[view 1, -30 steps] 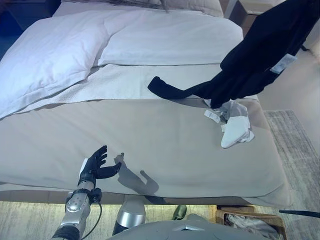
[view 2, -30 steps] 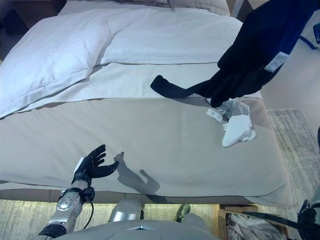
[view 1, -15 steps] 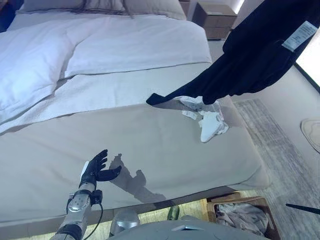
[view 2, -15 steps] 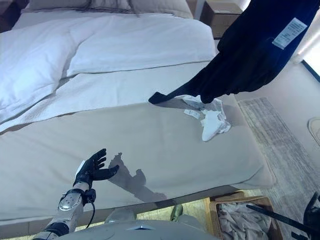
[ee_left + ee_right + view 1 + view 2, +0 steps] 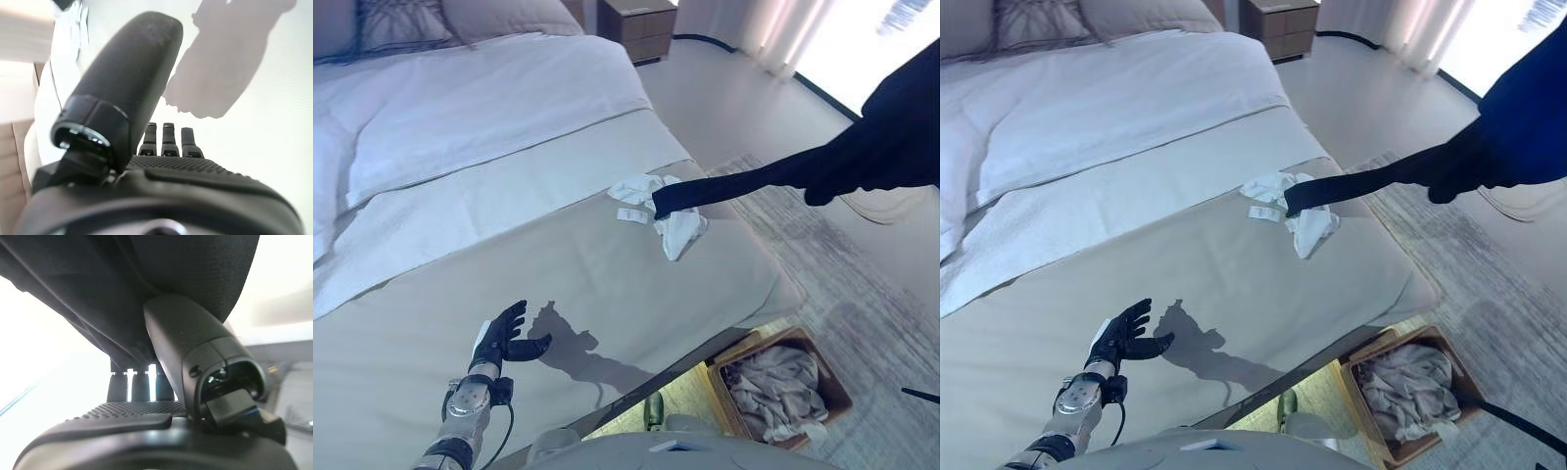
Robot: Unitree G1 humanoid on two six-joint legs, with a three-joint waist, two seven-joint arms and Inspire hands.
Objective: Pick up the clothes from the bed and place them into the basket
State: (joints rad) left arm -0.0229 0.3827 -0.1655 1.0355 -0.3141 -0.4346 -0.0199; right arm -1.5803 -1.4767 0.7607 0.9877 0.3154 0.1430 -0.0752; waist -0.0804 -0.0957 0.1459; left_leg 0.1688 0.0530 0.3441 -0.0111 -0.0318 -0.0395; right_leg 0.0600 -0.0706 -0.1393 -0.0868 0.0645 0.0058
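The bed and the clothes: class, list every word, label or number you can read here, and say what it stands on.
None can be read.
White garment on the bed: a small tag, its print too small to read.
Black garment, basket: no text shows.

Silver-grey arm [image 5: 458,411] ending in dark hand [image 5: 499,338].

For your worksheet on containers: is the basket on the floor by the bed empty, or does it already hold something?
Not empty. The basket on the floor beside the bed already holds crumpled pale cloth, which covers most of its inside.
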